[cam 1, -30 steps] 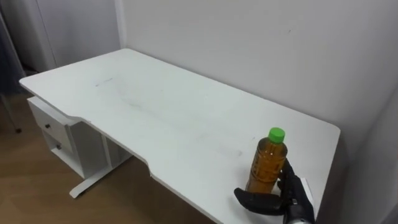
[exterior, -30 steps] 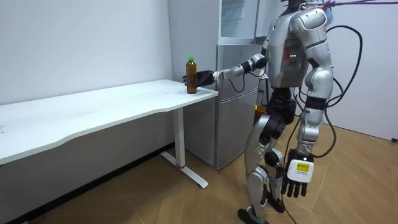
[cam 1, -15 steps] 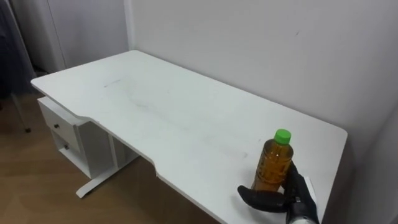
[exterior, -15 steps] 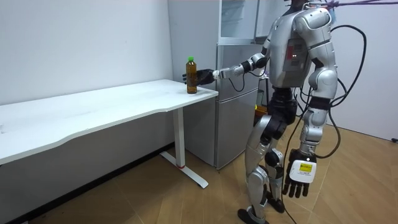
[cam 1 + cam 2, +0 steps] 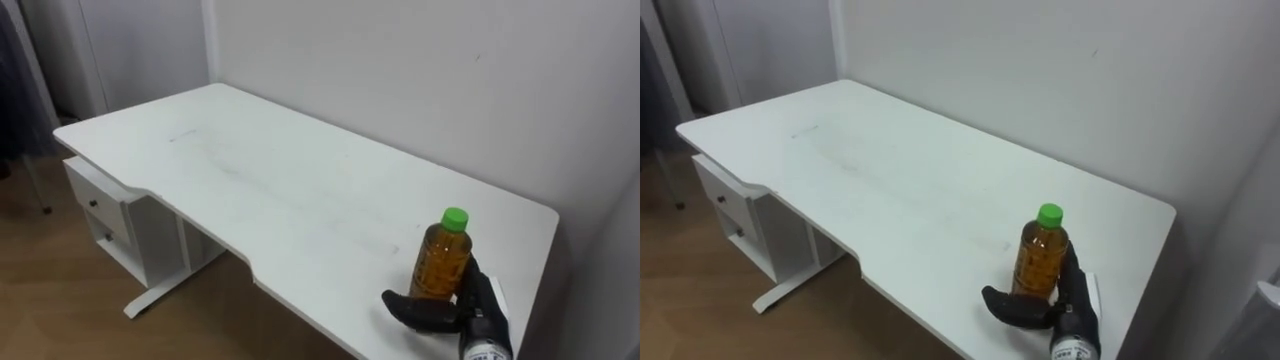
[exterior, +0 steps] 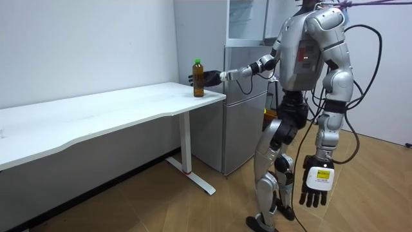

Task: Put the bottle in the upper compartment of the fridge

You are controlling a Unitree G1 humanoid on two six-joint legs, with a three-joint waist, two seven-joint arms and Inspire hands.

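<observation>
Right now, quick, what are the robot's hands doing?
Right hand: open beside the bottle.
Left hand: open, hanging at its side, holding nothing.

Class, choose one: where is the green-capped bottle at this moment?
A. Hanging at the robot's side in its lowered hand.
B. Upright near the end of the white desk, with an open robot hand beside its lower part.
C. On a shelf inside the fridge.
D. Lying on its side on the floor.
B: the bottle stands upright near the end of the white desk, and the right robot hand is open beside its lower part.
</observation>
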